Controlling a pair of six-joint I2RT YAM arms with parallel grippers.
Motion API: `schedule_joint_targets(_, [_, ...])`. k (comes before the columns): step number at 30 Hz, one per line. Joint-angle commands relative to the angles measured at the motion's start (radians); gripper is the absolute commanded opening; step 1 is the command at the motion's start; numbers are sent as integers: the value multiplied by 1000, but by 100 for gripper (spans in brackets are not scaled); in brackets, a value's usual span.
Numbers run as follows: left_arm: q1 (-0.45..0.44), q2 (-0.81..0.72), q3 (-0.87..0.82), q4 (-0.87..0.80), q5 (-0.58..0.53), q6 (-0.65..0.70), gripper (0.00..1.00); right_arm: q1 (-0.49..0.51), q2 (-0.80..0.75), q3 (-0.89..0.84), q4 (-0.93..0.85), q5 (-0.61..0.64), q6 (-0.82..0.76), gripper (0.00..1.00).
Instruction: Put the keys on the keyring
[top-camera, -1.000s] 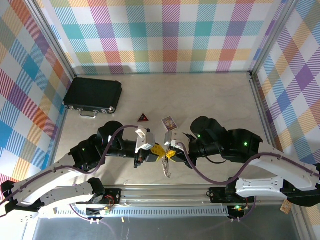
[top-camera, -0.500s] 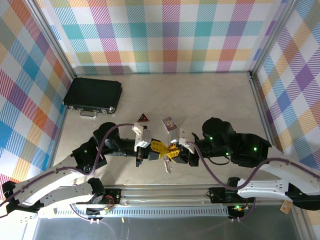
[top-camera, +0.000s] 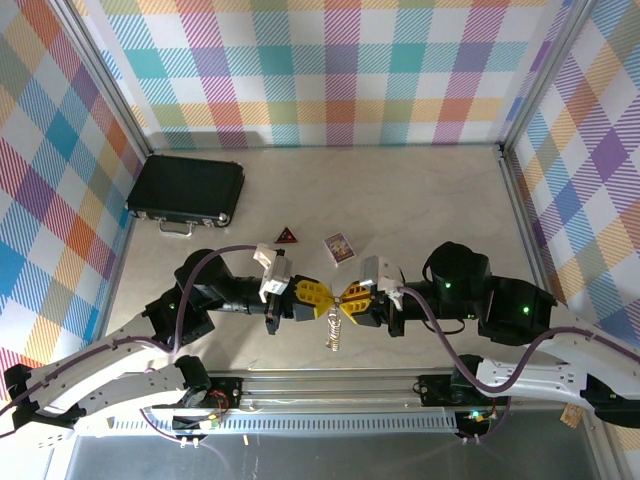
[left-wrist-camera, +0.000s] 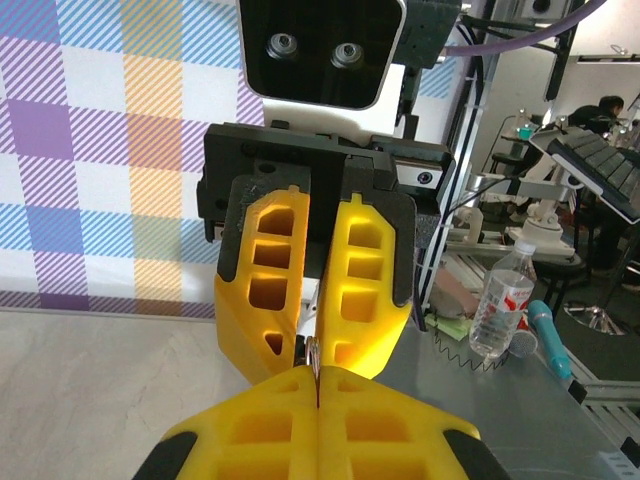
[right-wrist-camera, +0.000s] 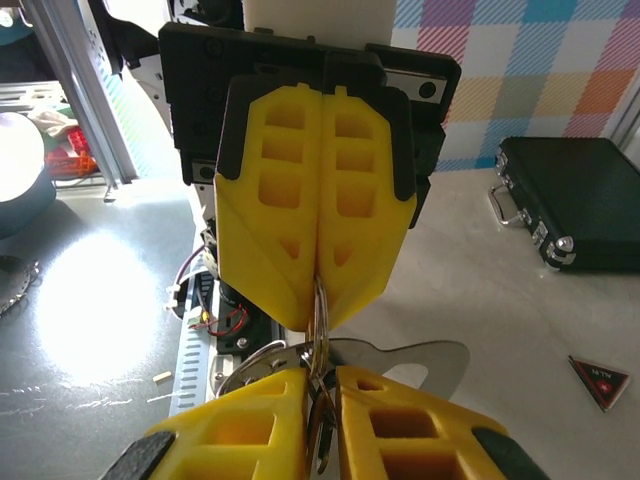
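Low centre of the overhead view, my left gripper (top-camera: 322, 299) is clamped tight on the keyring (top-camera: 335, 333), which dangles just below where the two tips meet. My right gripper (top-camera: 342, 300) is closed to a narrow slit with the ring's wire inside. I can pick out the key. Both pinch nearly the same spot, so I judge any twist could spring the wire free and drop it. Higher up, the purple card (top-camera: 338, 246) lies well apart.

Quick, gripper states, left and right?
Left gripper: closed on the keyring.
Right gripper: slightly open around the keyring, still closing.
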Motion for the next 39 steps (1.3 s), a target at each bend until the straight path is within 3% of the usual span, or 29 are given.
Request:
schedule_joint_targets(1, [-10, -16, -21, 95, 29, -30, 0, 4, 11, -11, 60, -22, 17, 16])
schedule_joint_targets(7, [-10, -10, -30, 121, 33, -40, 0, 3, 23, -9, 70, -31, 18, 16])
schedule_joint_targets(12, [-10, -15, -29, 106, 26, -34, 0, 3, 14, -9, 55, -15, 12, 0])
schedule_joint_targets(17, [-10, -18, -2, -52, -11, 56, 0, 4, 12, 19, -15, -10, -14, 0])
schedule_joint_targets(22, [-10, -21, 28, -237, -90, 154, 24, 3, 56, 92, -166, 27, -47, 0])
schedule_joint_targets(26, [-10, -14, 51, -311, -128, 191, 31, 3, 125, 156, -276, 45, -71, 0])
schedule_joint_targets(32, [-10, -1, 68, -343, -134, 203, 31, 3, 192, 216, -352, 48, -93, 0])
schedule_joint_targets(39, [-10, 19, 101, -385, -132, 215, 25, 5, 232, 244, -395, 40, -111, 0])
